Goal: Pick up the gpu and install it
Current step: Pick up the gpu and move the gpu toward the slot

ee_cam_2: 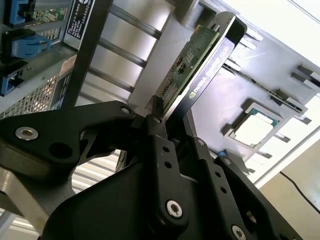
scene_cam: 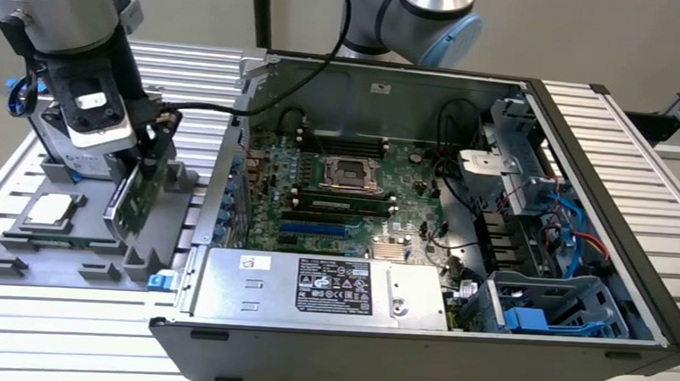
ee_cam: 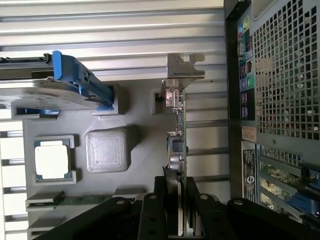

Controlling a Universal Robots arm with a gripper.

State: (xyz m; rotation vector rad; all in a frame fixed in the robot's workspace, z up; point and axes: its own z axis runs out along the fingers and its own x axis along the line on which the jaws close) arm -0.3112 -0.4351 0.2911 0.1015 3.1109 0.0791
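Note:
The gpu (scene_cam: 137, 199) hangs on edge above the grey parts tray (scene_cam: 33, 257), at the exterior view's left, beside the open computer case (scene_cam: 381, 79). Its green board (ee_cam_2: 192, 62) and its black face show in the second wrist view. The first wrist view has it edge-on (ee_cam: 178, 145), with the silver bracket (ee_cam: 184, 67) at the far end. My gripper (scene_cam: 144, 156) holds it from above. In both wrist views the black fingers (ee_cam_2: 156, 112) (ee_cam: 170, 192) press on either side of the card's near edge. The card no longer rests in its slot.
The case lies open with its motherboard (scene_cam: 340, 182) facing up and a silver power supply (scene_cam: 311, 285) at the front. On the tray are a processor (scene_cam: 50, 210) (ee_cam: 51, 160), a blue-framed hard drive (ee_cam: 65, 82) and a RAM stick (ee_cam: 75, 200). The case's back panel (ee_cam: 280, 75) is close to the card.

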